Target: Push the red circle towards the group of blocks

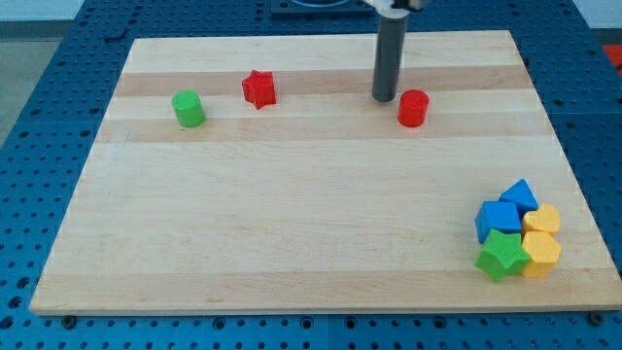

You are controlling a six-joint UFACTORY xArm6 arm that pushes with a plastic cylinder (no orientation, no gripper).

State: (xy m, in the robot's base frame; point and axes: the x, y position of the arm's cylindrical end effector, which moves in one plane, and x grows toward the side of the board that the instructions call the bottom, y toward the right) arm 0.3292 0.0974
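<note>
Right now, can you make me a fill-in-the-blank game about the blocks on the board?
1. My tip sits just to the view's ____ of the red circle.
2. The star beside the green circle is coloured ____.
3. The group of blocks lies in the view's bottom ____ corner.
4. The star in that group is coloured ____.

Missing words: left; red; right; green.

The tabletop (292,224) was pale wood with lengthwise grain bands. The red circle (413,108) and red star (259,88) were bright red. The green cylinder (188,109) and green star (500,255) were green. The rod was dark grey.
</note>
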